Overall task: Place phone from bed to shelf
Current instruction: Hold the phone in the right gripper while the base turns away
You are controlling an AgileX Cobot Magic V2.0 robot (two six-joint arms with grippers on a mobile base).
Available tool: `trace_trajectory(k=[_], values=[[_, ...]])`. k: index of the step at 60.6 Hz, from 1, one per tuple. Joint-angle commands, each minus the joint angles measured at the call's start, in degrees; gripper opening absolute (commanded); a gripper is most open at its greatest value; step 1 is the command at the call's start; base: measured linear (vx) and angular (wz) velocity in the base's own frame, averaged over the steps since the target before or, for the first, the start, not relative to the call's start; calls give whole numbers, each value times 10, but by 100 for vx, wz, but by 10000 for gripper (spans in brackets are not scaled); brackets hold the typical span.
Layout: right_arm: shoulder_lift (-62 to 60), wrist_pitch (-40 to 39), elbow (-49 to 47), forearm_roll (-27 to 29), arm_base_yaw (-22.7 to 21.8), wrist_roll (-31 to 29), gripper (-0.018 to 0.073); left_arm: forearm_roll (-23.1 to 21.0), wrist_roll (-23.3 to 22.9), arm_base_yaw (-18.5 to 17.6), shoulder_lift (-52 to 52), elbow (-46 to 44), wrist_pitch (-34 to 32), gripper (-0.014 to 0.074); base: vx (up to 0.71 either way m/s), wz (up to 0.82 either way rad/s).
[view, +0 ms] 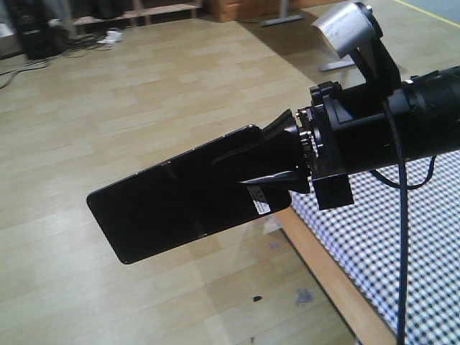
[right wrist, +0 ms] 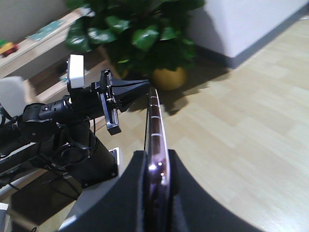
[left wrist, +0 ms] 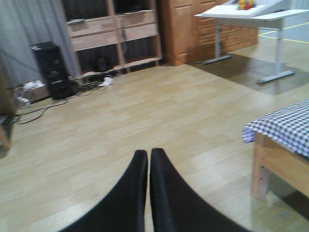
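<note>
Gripping the phone [view: 180,205] by its stickered end, the right tool [view: 251,171] holds it out past the wooden edge of the bed [view: 431,273], over bare floor [view: 144,100] with open room all around. From the right wrist, the phone shows edge-on between the fingers. The left tool [left wrist: 148,155] is clenched on nothing, tips touching. The shelf [left wrist: 140,30] stands well apart across the floor.

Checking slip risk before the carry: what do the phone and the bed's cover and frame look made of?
The phone has a glossy black face, mirror-smooth and probably glass. Its rim shines pinkish like metal in the right wrist view. The bed cover is matte woven cloth in a navy-and-white check. The frame is pale wood, seemingly unpainted.
</note>
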Motion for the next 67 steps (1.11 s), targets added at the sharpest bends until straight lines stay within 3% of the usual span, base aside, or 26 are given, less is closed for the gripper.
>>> trace_trajectory(k=[1, 28, 67], values=[[-21, 37, -15, 53, 0, -3, -2, -5, -3, -2, -8, -12, -41, 1, -15, 59], [-21, 37, -15, 53, 0, -3, -2, -5, -3, -2, -8, -12, -41, 1, -11, 42], [-21, 37, -15, 53, 0, -3, -2, -5, -3, -2, -8, -12, -41, 1, -1, 4]])
